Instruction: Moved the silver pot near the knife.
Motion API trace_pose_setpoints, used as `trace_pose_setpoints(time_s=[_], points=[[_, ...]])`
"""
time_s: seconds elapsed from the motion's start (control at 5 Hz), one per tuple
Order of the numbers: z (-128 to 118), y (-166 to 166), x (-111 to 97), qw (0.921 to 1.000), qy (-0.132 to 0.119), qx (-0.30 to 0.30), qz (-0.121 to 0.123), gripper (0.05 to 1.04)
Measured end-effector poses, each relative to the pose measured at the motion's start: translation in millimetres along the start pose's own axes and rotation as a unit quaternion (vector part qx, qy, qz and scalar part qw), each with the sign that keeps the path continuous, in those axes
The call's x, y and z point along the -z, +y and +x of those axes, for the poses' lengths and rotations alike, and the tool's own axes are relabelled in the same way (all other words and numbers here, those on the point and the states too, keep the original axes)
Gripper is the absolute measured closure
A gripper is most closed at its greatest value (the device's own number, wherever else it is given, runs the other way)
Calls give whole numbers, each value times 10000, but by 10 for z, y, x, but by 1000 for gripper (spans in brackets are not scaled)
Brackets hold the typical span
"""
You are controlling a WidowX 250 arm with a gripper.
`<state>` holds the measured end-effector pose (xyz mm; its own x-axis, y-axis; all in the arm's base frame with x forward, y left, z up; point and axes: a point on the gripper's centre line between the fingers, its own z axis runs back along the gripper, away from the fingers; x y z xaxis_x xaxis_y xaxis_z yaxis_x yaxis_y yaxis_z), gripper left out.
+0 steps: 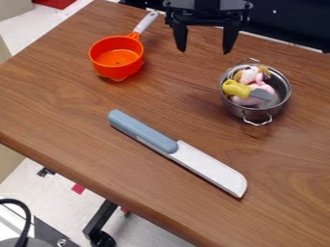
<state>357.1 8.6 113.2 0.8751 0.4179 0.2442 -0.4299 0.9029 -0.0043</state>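
Your black two-finger gripper (203, 51) has its jaws spread, empty, its height hard to judge. The round silver metal pot (235, 109) stands apart from the blue-handled, white-bladed knife (176, 149). I'd call this pre-grasp: align over the rim, lower, then pinch.

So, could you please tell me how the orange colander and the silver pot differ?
The orange colander has one long handle with a pale grip, while the silver pot has two small wire loop handles. The orange colander has nothing in it, whereas the silver pot holds a plush toy and a small yellow-handled knife. Both are round, open-topped and upright on the table.
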Motion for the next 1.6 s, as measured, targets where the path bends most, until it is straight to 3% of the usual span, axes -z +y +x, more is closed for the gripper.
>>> trace_pose_setpoints(time_s=[0.4, 0.6, 1.0, 1.4, 1.6], points=[[-156, 9, 190, 9992, 217, -293, 149, 85], [-199, -3, 257, 9953, 146, -947, 130, 85], [-349, -144, 315, 9799, 652, -1884, -17, 85], [-494, -292, 356, 9655, 777, -2482, -87, 85], [-594, -315, 476, 9661, 821, -2442, 169, 85]])
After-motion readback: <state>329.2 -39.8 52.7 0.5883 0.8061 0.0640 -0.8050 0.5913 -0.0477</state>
